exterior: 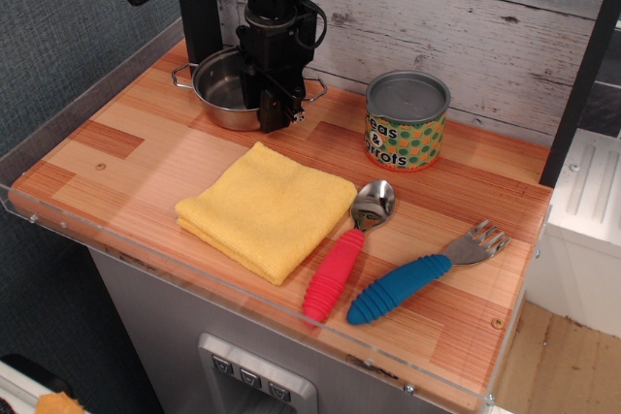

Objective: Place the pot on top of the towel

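The pot [225,91] is sitting at the back left of the table [126,138], near the wooden wall, well apart from the towel [264,207], which is lying flat toward the front edge. The pot is looking small, shallow and round, shiny steel, with thin wire loop handles showing at left and right. Judging by material, it is probably light, rigid and slippery on the polished wall, so the rim on the near right side is looking like the sensible place to pinch. The gripper [273,113] is hanging down over that rim, its jaws set narrow and seeming to straddle the wall; whether they are actually clamping the metal I cannot tell. The towel is looking thick and soft, so the pot might settle slightly unevenly if set on it.
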You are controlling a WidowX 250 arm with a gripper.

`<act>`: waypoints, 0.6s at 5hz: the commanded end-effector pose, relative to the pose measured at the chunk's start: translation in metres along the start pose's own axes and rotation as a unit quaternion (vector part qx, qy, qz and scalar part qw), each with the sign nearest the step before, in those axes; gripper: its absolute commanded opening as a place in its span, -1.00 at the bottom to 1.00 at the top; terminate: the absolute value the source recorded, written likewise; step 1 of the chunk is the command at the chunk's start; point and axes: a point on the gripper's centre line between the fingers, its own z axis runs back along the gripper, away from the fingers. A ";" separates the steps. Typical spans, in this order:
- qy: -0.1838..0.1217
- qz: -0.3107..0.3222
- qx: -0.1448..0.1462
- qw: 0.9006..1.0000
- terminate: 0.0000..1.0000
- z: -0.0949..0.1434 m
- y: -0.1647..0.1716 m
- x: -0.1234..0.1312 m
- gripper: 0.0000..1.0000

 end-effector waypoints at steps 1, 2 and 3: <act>0.001 0.030 0.068 0.997 -1.00 0.040 0.008 -0.003 -1.00; -0.004 0.050 0.080 0.996 -1.00 0.054 0.008 -0.008 -1.00; 0.010 0.059 0.103 0.993 -1.00 0.061 0.008 -0.008 -1.00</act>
